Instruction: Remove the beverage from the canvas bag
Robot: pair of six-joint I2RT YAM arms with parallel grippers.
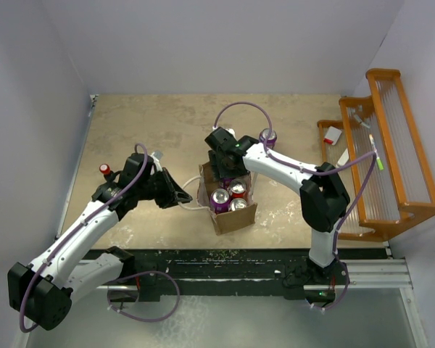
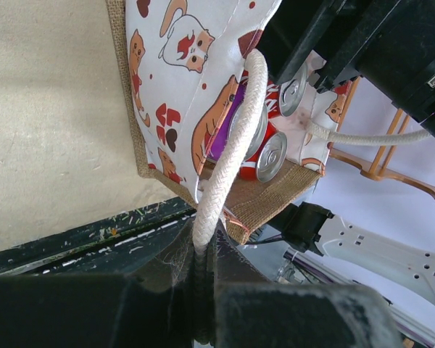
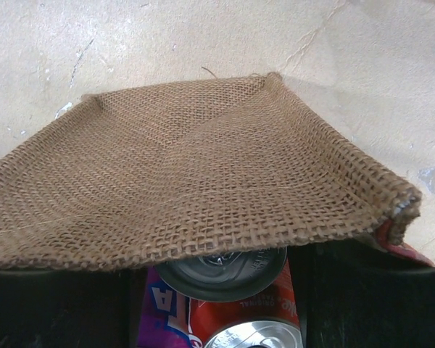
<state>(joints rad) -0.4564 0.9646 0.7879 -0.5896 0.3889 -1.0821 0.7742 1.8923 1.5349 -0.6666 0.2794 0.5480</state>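
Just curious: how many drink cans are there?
5. Four cans in the canvas bag; a fifth can on the table behind. The right gripper may hide more.

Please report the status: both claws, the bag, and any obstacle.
Left claw shut on rope handle. Right claw at canvas bag mouth, astride a can; grip unclear. Burlap side overlaps that can's top.
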